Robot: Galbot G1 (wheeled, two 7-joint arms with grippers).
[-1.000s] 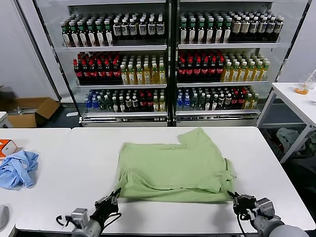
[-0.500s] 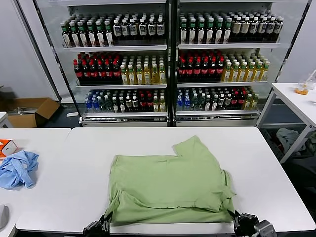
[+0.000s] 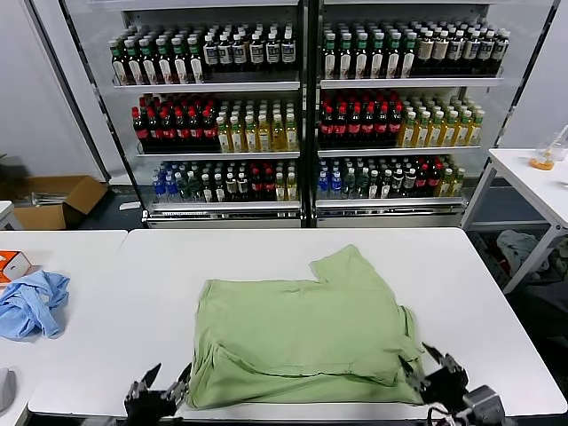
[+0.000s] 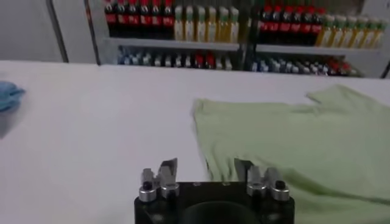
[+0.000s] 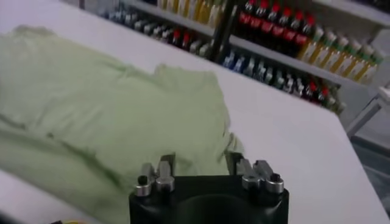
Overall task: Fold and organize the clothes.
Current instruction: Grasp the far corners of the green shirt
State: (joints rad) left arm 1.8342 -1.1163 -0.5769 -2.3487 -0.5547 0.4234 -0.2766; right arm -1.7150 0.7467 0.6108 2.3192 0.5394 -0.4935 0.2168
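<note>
The light green polo shirt (image 3: 306,328) lies partly folded on the white table (image 3: 497,311), with its near hem bunched at the front edge. Its collar, buttons and printed graphic are hidden. My left gripper (image 3: 155,397) is open and empty, just off the shirt's near left corner. My right gripper (image 3: 444,377) is open and empty, just off the near right corner. In the left wrist view the open gripper (image 4: 205,169) faces the shirt (image 4: 292,140). In the right wrist view the open gripper (image 5: 200,163) sits over the shirt's edge (image 5: 91,103).
A light blue cloth (image 3: 31,303) and an orange box (image 3: 11,264) lie on the table to the left. Glass-fronted shelves of bottles (image 3: 302,115) stand behind the table. Another white table (image 3: 532,177) stands at the far right.
Both grippers dragged the shirt's near hem towards the table's front edge. They have now let go, opened and moved a little outward from the corners.
</note>
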